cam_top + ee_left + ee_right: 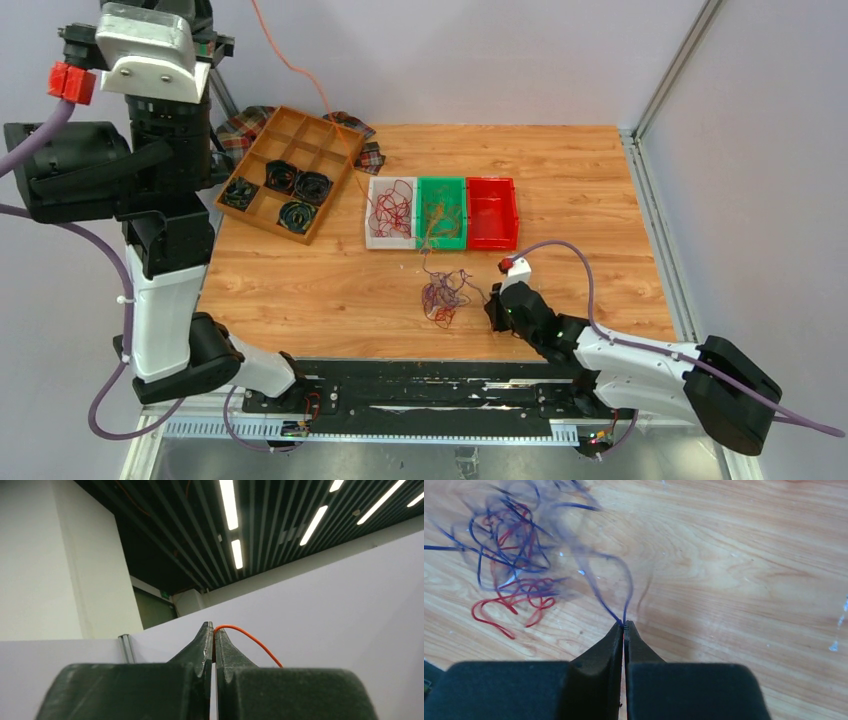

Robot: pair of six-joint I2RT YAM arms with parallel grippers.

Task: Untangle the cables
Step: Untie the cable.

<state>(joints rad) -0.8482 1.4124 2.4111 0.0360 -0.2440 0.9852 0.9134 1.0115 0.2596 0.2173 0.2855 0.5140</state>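
A small clump of purple and red wires lies on the wooden table in front of the bins; it also shows in the right wrist view. My right gripper is shut on a purple wire that leads out of the clump, and it sits low just right of the clump. My left gripper is raised high, pointing at the wall and ceiling, and is shut on a thin orange wire. That orange wire runs down from the top left towards the green bin.
A white bin holds red wires, the green bin holds orange ones, and a red bin stands to their right. A wooden divider tray with black coils and a plaid cloth lie at the back left. Walls stand behind and to the right.
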